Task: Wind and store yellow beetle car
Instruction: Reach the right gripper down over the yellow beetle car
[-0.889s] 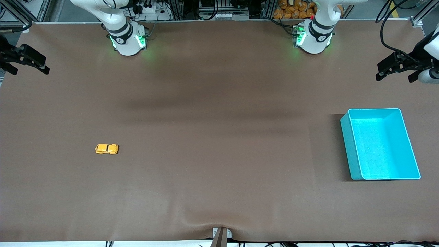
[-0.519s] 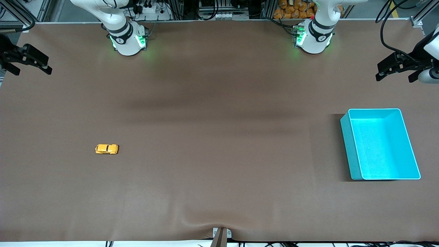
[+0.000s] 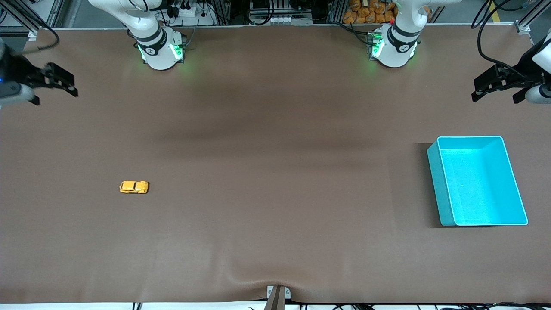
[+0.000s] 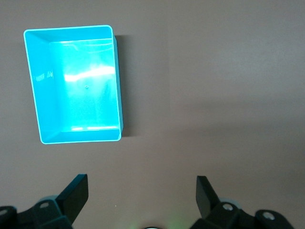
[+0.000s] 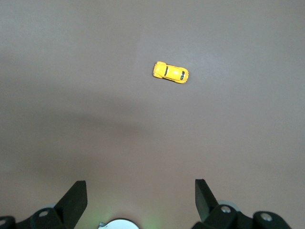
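Rounded glossy yellow beetle car (image 3: 134, 187), brown tabletop (image 3: 275, 172)

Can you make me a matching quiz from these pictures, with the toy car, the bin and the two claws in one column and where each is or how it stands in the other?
Things:
1. toy car
2. bin
3. left claw
4. right claw

Descriptions:
A. teal, with nothing in it, toward the left arm's end
B. open, up over the table's edge at the right arm's end
C. yellow, on bare table toward the right arm's end
D. open, waiting above the bin's end of the table

Pairs: 1-C, 2-A, 3-D, 4-B
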`<state>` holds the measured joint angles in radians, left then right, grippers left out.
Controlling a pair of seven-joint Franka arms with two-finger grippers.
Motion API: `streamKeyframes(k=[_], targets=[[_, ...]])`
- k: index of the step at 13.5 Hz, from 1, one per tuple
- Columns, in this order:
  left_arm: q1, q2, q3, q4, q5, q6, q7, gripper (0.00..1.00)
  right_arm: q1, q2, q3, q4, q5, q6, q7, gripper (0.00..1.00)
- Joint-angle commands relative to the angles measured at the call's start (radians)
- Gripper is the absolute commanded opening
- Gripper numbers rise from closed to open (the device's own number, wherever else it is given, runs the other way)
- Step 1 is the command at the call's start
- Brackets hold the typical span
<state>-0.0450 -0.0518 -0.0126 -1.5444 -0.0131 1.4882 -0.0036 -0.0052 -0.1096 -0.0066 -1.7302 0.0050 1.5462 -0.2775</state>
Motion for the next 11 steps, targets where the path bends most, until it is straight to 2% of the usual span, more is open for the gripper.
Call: streamKeyframes(k=[1, 5, 10, 11], targets=[[0.004, 0.012, -0.003, 0.024, -0.007, -0.003, 0.002, 1.00, -0.007, 0.004, 0.005, -0.154, -0.008, 0.157, -0.105, 1.00], [0.002, 0.012, -0.003, 0.024, -0.007, -0.003, 0.002, 1.00, -0.027, 0.085, 0.005, -0.375, -0.011, 0.479, -0.359, 1.00], [0.002, 0.012, -0.003, 0.024, -0.007, -0.003, 0.002, 1.00, -0.039, 0.313, 0.002, -0.420, -0.022, 0.831, -0.884, 1.00], [0.002, 0.012, -0.003, 0.024, -0.007, -0.003, 0.002, 1.00, -0.026, 0.362, 0.000, -0.420, -0.049, 0.904, -1.010, 1.00]])
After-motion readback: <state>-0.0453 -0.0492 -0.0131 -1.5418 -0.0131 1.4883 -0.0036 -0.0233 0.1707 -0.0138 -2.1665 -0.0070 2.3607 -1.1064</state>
